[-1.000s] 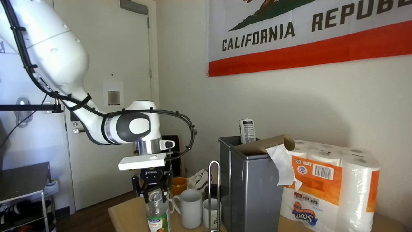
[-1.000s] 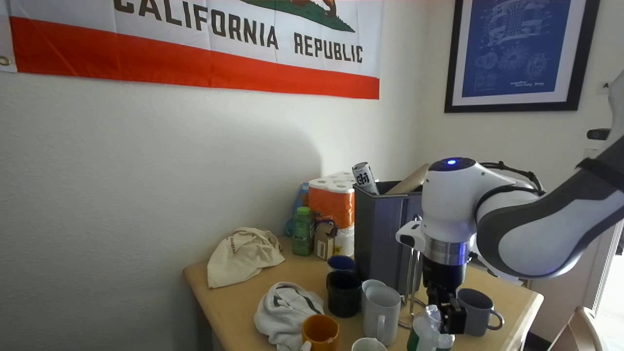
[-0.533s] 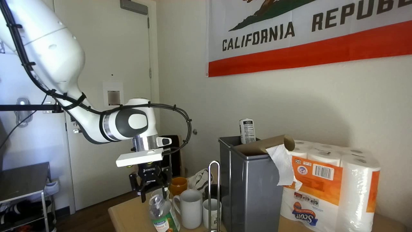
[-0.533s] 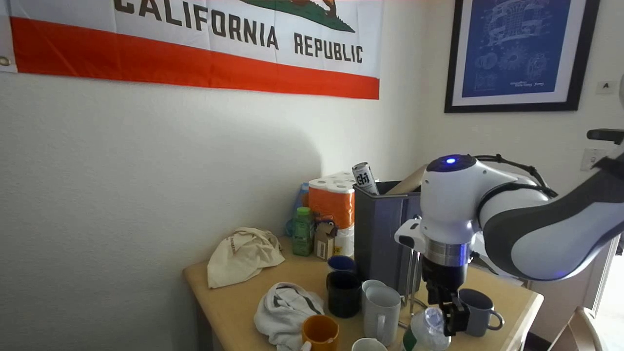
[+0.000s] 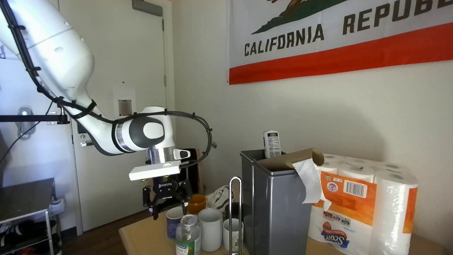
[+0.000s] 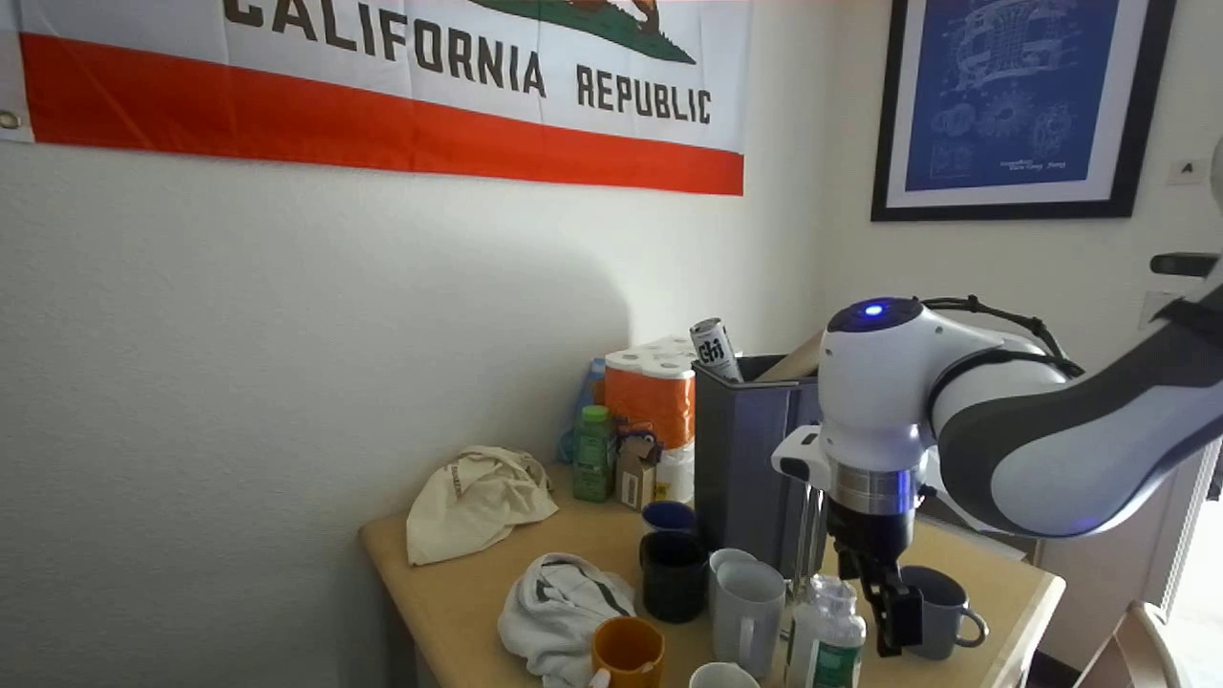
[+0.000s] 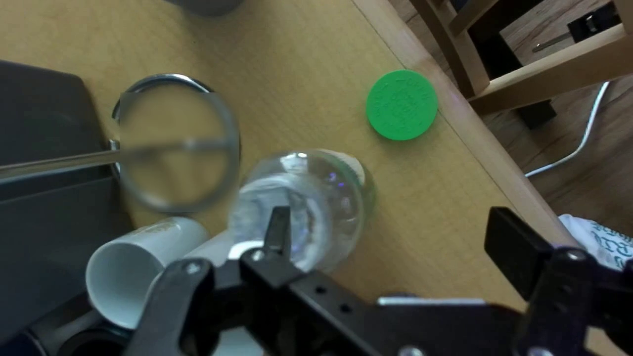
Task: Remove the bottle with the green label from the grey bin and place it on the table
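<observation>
The clear plastic bottle with a green label stands upright and uncapped on the table's point(image 5: 143, 235) front part, in both exterior views point(image 5: 188, 234) point(image 6: 835, 633). It also shows in the wrist view point(image 7: 343, 198). My gripper point(image 5: 170, 210) is open and empty above and beside the bottle; it also shows in the wrist view point(image 7: 390, 215). There, one finger point(image 7: 279, 230) overlaps the bottle's mouth, and the other finger point(image 7: 514, 247) is well to the right. The grey bin point(image 5: 288, 212) stands behind, holding a can point(image 5: 272, 143) and a cardboard tube point(image 5: 288, 160).
White mugs point(image 5: 211, 230) and a metal wire stand point(image 5: 230, 212) stand close to the bottle. A grey mug point(image 6: 932, 612) is beside the gripper. A green lid point(image 7: 402, 105) lies near the table edge. A paper-towel pack point(image 5: 348, 202) is beside the bin.
My gripper has opened and let go of the bottle's neck. The bottle tilted away and now stands upright, to the right of where it was in an exterior view. The gripper has risen slightly.
</observation>
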Action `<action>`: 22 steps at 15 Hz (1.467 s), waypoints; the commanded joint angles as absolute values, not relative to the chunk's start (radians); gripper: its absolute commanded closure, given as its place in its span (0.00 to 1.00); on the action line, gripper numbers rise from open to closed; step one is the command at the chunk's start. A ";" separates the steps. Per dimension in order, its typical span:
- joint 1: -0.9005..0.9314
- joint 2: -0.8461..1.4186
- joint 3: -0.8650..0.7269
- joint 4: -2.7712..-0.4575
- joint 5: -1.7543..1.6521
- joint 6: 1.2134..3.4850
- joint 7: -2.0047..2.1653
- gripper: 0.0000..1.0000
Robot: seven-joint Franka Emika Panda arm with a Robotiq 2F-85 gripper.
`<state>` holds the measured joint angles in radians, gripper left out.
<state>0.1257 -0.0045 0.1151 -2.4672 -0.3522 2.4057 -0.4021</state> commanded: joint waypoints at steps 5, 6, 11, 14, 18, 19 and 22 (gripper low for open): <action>0.096 -0.079 0.089 -2.321 -0.396 2.316 -0.379 0.00; 0.090 -0.094 0.083 -2.292 -0.410 2.301 -0.375 0.00; 0.060 -0.168 0.044 -2.125 -0.359 2.226 -0.415 0.00; 0.064 -0.178 0.014 -2.049 -0.253 2.183 -0.466 0.00; 0.062 -0.175 -0.008 -2.011 -0.164 2.170 -0.487 0.00; 0.061 -0.176 -0.011 -2.011 -0.152 2.170 -0.487 0.00; 0.058 -0.177 -0.014 -2.012 -0.142 2.164 -0.475 0.00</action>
